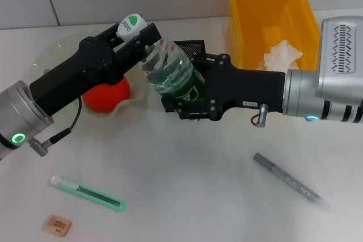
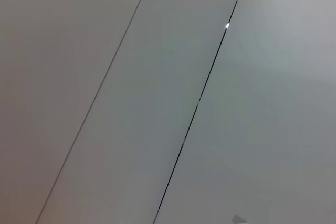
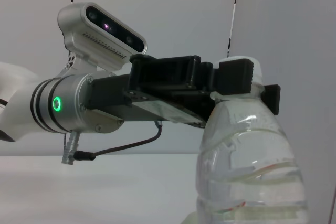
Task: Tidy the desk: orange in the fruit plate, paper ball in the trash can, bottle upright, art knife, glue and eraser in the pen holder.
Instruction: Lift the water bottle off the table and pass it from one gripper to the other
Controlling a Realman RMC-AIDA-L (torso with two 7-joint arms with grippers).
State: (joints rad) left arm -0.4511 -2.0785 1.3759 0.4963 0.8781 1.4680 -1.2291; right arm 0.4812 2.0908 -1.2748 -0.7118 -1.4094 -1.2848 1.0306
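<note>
A clear bottle [image 1: 169, 67] with a green label is held tilted above the table between both arms. My left gripper [image 1: 136, 31] is shut on its white cap end, also seen as the left gripper [image 3: 239, 80] clamping the bottle [image 3: 247, 156] top. My right gripper [image 1: 190, 86] is shut on the bottle's lower body. The orange [image 1: 106, 96] lies in the clear fruit plate [image 1: 51, 55]. The paper ball [image 1: 282, 55] sits in the yellow trash can [image 1: 241, 21]. On the table lie the green art knife [image 1: 88, 192], the eraser [image 1: 58, 224] and the grey glue stick [image 1: 290, 182]. Behind the bottle stands the black mesh pen holder [image 1: 191, 45].
The left wrist view shows only grey wall panels. The art knife and eraser lie near the table's front left, the glue stick at the front right. Both arms meet at the bottle over the back of the table.
</note>
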